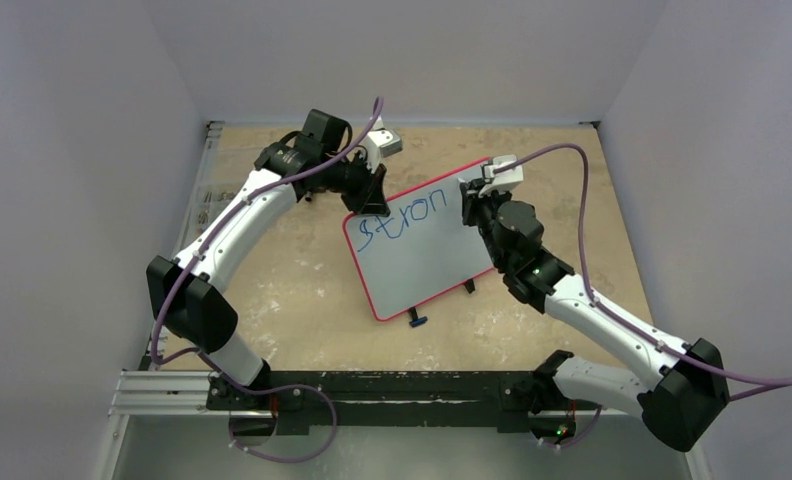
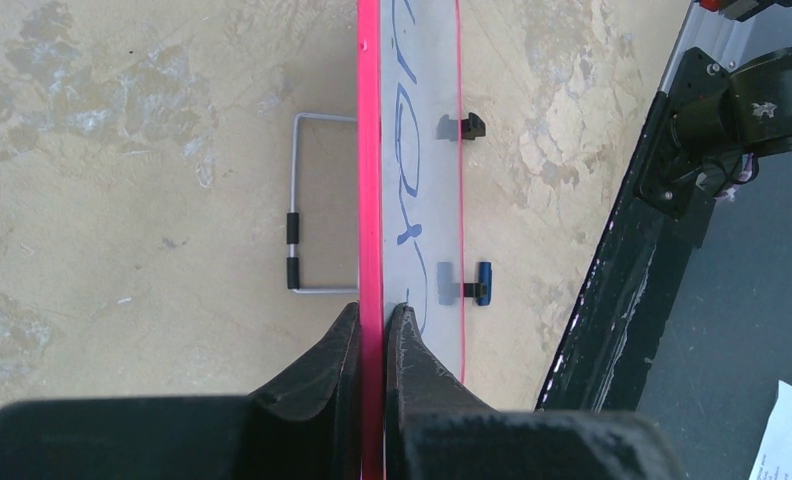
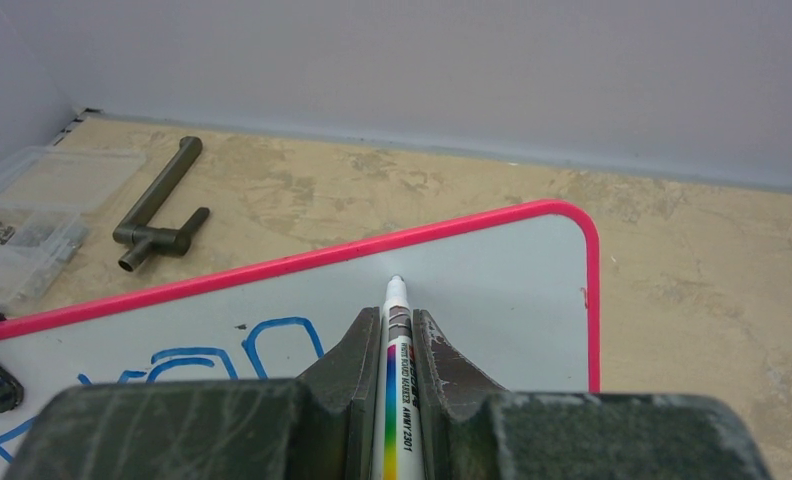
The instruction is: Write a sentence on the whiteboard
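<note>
The whiteboard (image 1: 427, 262), white with a red-pink frame, stands tilted on the table on two feet, one black and one blue. Blue letters (image 1: 404, 218) reading "stron" run along its top. My left gripper (image 1: 370, 200) is shut on the board's top left edge; in the left wrist view its jaws (image 2: 374, 318) clamp the pink frame (image 2: 370, 150). My right gripper (image 1: 472, 200) is shut on a white marker (image 3: 396, 350) with a rainbow stripe. The marker's tip sits at the board surface (image 3: 492, 290), right of the last blue letter (image 3: 277, 345), near the top right corner.
A wire stand (image 2: 307, 205) props the board from behind. A dark T-shaped metal tool (image 3: 160, 205) and a clear plastic parts box (image 3: 32, 225) lie on the table behind the board. The black rail (image 1: 372, 395) with the arm bases runs along the near edge.
</note>
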Action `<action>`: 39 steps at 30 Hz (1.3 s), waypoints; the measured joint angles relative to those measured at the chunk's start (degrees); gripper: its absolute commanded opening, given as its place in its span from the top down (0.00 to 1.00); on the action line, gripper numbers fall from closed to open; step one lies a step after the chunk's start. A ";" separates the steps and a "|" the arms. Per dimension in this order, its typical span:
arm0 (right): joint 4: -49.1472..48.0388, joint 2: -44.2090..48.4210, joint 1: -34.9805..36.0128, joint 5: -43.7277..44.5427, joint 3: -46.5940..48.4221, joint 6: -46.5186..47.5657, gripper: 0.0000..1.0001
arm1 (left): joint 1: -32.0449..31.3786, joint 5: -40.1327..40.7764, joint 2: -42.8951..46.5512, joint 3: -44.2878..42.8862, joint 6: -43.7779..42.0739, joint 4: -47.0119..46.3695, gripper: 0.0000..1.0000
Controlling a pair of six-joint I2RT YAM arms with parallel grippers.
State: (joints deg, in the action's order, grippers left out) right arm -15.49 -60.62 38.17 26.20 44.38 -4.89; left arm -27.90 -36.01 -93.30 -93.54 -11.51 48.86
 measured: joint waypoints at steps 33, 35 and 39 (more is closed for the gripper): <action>-2.03 0.26 -0.35 -9.01 -2.91 -0.48 1.00 | 0.09 0.94 -0.11 0.00 0.00 0.07 1.00; -2.03 0.31 -0.35 -8.83 -2.97 -0.66 1.00 | 0.09 0.94 -0.11 0.00 0.00 0.07 1.00; -1.79 0.31 -0.31 -7.63 -2.99 -0.76 1.00 | 0.09 0.94 -0.11 0.00 0.00 0.04 1.00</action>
State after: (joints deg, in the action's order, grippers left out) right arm -17.28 -60.31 37.87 18.57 41.39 -5.65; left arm -27.81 -35.07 -93.41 -93.54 -11.51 48.90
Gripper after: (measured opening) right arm 0.092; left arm 0.053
